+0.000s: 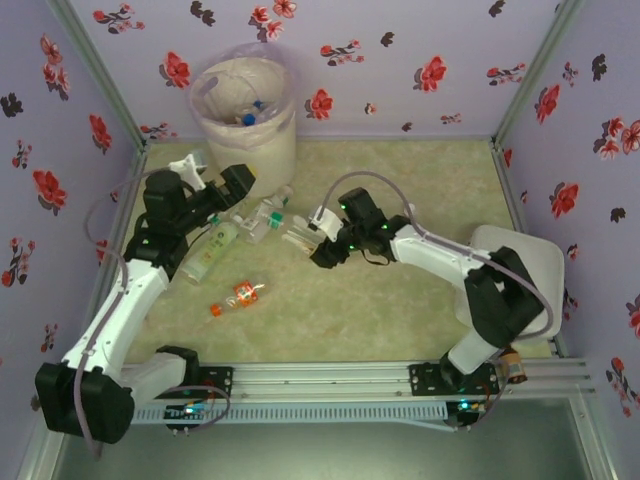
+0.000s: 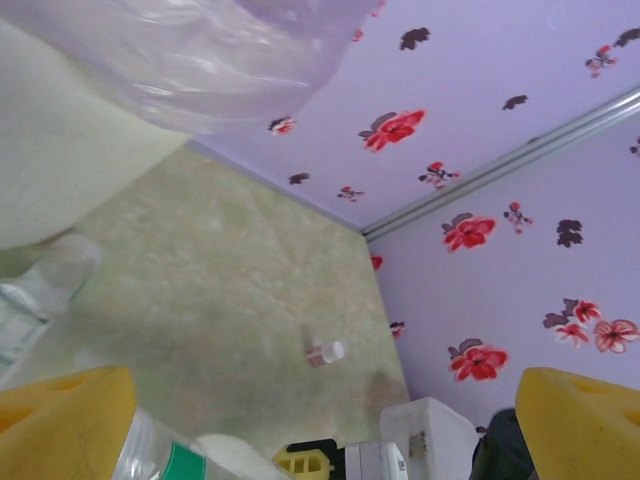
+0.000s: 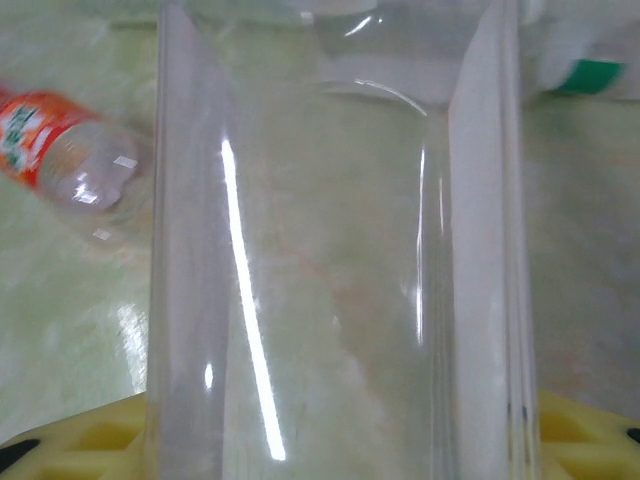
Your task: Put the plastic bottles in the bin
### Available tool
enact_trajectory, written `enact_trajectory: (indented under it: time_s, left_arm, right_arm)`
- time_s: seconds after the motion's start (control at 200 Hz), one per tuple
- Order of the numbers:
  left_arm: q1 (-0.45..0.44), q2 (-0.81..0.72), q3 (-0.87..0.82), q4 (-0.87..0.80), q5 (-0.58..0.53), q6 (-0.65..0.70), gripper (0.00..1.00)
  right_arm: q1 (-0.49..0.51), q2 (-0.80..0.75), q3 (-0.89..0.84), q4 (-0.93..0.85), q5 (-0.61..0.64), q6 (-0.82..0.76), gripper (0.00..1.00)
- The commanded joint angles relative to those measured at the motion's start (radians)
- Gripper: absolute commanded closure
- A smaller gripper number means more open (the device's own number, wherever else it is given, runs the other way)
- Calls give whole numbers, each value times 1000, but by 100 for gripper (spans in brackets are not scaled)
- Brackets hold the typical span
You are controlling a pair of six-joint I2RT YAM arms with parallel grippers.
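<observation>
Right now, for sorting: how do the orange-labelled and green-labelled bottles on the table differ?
The orange-labelled bottle looks shorter than the green-labelled bottle. It lies out in the open; the green-labelled bottle lies beside the left arm. Both lie on their sides, outside the bin.

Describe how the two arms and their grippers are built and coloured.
The left arm and right arm have white links, bulky black joints with small green lights, and a greyish cable looping alongside. The left gripper and right gripper are black and white, with yellow finger pads.
</observation>
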Motion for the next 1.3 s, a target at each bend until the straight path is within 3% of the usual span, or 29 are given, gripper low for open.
enact_trajectory:
  time_s: [0.0,0.21,0.445,0.79,1.015,1.095,1.165,1.295]
  left_arm:
    - [-63,28,-1,140,-99,-43,3]
    - [-139,119,-6,199,-131,-73,3]
    - [-225,261,48,283,-84,-117,4]
    - [-249,348,125,318,-76,-124,30]
    - [-249,376,154,301,-76,-123,56]
    - [-249,381,160,300,-72,-128,62]
    - [-249,379,173,283,-72,-122,67]
    - [-243,366,224,212,-74,-67,73]
  right_arm:
    - [0,-82,-95,264,199,214,97]
    - [31,-158,-242,531,363,384,100]
    - [50,-143,-285,700,274,487,100]
    - [87,-140,-283,678,206,484,100]
    - [90,-142,-293,658,171,477,99]
    - [90,-140,-294,660,163,476,94]
    - [91,-139,-295,668,157,478,82]
    - [88,-151,-296,655,163,465,32]
